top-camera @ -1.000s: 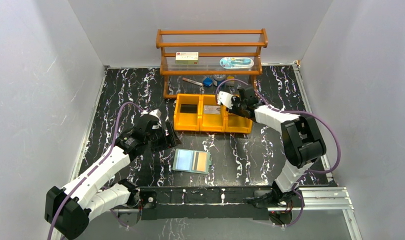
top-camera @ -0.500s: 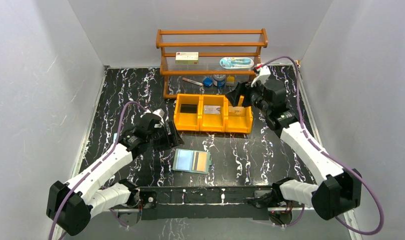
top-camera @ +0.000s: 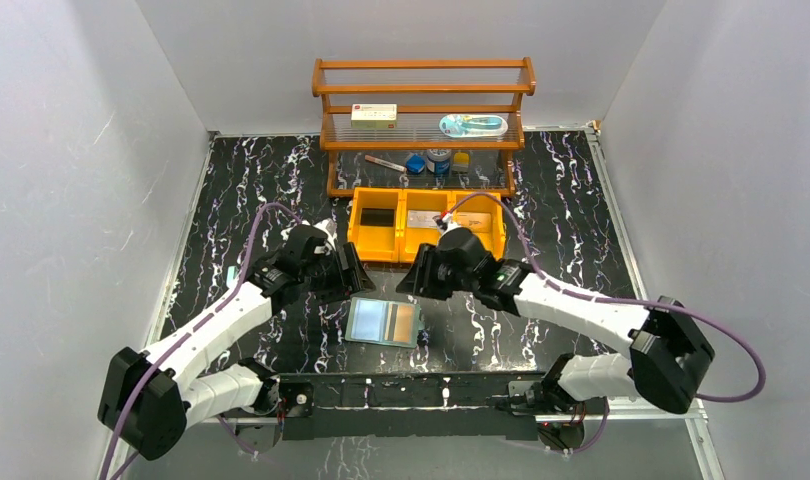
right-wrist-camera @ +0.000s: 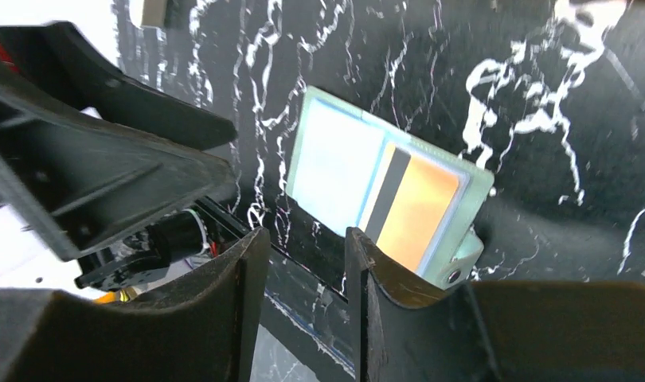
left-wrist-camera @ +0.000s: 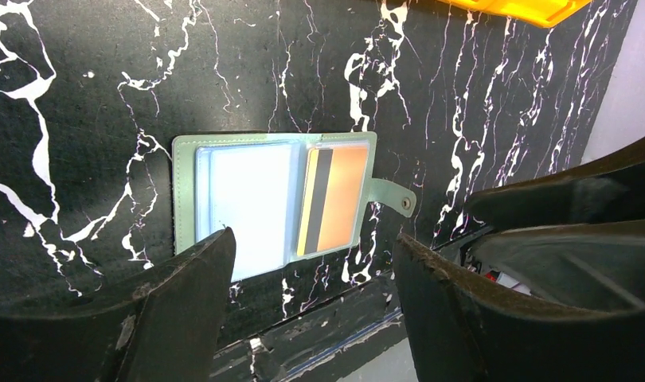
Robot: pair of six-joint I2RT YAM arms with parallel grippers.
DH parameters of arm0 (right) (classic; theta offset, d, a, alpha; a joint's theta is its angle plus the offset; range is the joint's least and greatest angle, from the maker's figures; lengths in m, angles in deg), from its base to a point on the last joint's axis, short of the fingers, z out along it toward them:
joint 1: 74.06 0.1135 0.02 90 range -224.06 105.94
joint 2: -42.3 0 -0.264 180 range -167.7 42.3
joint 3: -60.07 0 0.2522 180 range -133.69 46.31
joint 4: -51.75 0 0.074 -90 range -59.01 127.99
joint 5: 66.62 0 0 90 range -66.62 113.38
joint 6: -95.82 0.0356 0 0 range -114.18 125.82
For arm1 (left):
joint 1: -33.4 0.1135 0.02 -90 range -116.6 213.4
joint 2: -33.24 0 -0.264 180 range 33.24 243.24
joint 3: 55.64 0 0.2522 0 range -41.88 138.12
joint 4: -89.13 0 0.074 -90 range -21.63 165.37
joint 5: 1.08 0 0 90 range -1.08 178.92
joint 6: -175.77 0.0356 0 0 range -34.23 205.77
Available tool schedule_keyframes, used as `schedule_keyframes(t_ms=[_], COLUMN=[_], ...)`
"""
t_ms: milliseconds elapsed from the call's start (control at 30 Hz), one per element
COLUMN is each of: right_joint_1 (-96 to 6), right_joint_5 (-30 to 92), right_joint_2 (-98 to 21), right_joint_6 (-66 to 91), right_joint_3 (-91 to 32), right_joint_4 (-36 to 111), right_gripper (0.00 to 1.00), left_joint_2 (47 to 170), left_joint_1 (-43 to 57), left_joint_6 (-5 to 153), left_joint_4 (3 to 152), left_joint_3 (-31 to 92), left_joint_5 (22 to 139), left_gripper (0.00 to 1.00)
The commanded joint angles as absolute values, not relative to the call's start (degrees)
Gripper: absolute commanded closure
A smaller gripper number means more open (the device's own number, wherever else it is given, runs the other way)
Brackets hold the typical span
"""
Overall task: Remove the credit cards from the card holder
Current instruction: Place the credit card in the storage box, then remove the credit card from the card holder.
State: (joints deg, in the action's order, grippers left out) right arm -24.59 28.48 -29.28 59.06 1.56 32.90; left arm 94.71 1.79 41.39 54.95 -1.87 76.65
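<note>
You have the sage-green, stitched-edge bifold card holder [top-camera: 383,322] lying open and flat on the table [top-camera: 241,190], near the front edge, between the two arms. Its inner pockets are glossy pale blue-green plastic. A small snap tab [left-wrist-camera: 391,195] projects from one side. One thin, rigid orange-tan card [left-wrist-camera: 335,199] with a dark stripe sits fully seated in the pocket next to that tab. The other pocket shows only glare, so whether it contains a card cannot be told.

Your left claw [top-camera: 343,275] is spread wide with nothing between its matt black, wedge-shaped fingers [left-wrist-camera: 176,310]. It hangs just beyond the card holder's far left corner, not in contact. Your right claw [top-camera: 418,278] is parted by a narrow gap and is also empty, just beyond the far right corner.

Against half a second ago, the right arm has swung from the right end of the orange plastic bins [top-camera: 426,252] down to the card holder, and the left claw has edged nearer. The card holder has not shifted.

A dark flat card [top-camera: 378,217] lies in the left bin compartment and a greyish card [top-camera: 422,219] in the middle one.

The table is black marble-pattern with white veining, enclosed by plain pale grey walls [top-camera: 81,150]. A slatted wooden rack [top-camera: 424,88] stands at the back.
</note>
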Motion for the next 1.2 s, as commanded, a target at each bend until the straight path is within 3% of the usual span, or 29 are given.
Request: schedule_keyframes(t_ms=[0,233,600,933,1167], right_joint_1=[-19.58,-17.96,-17.92,-17.95,-18.02], right_joint_5=[18.30,19.32,27.44,22.49,23.13], right_joint_2=[-32.30,-41.12,-46.68,-47.56,-50.01], right_joint_6=[68.05,69.21,68.02,68.72,67.75], right_joint_3=[0.11,-3.12,-1.17,-1.76,-1.93], right_joint_4=[31.10,24.25,28.90,23.70,24.41], right_gripper=[0.53,0.56,0.63,0.65,0.74], left_joint_2=[94.51,95.59,99.48,104.16,107.00], left_joint_1=[1.96,1.95,1.94,1.98,1.85], left_joint_6=[41.37,41.71,42.87,44.70,45.20], left_joint_4=[54.19,54.87,58.77,59.47,59.90], left_joint_3=[-1.88,-2.14,-2.57,-2.68,-2.95], left_joint_5=[75.56,73.63,66.24,61.42,59.50], left_gripper=[0.30,0.33,0.36,0.41,0.47])
